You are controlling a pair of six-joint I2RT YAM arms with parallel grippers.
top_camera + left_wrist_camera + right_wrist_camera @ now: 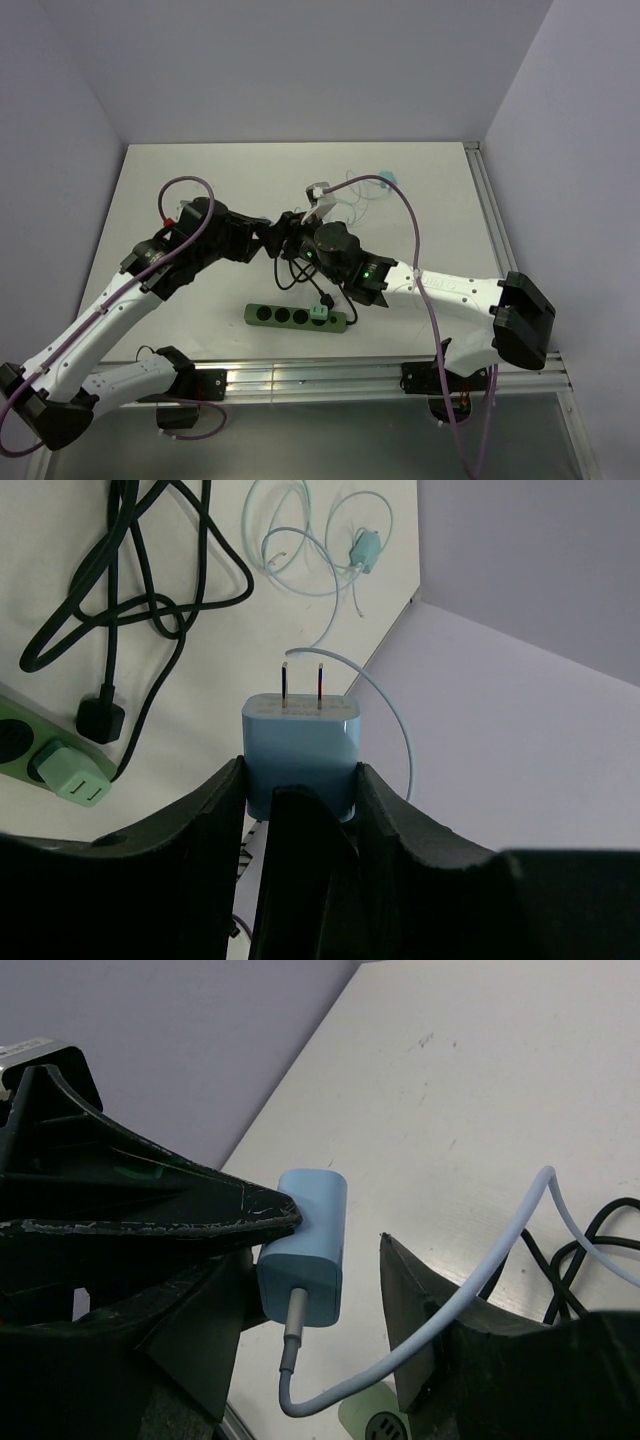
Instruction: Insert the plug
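Note:
The light blue plug [300, 748] is clamped between the black fingers of my left gripper [300, 774], its two prongs pointing away from the wrist and above the table. In the right wrist view the plug [308, 1235] shows with its pale cable [470, 1295] leaving its rear end. My right gripper [318, 1270] is open, one finger on either side of the plug, not pressing it. In the top view the two grippers, left [270, 241] and right [298, 234], meet nose to nose above the table's middle. The green power strip [295, 317] lies near the front edge.
A light green adapter [70, 777] is plugged into the strip [15, 742]. The strip's black cord [130, 600] loops on the table beside it. The pale blue cable coils [310, 550] toward the back right, near the table's edge. An aluminium rail [330, 380] runs along the front.

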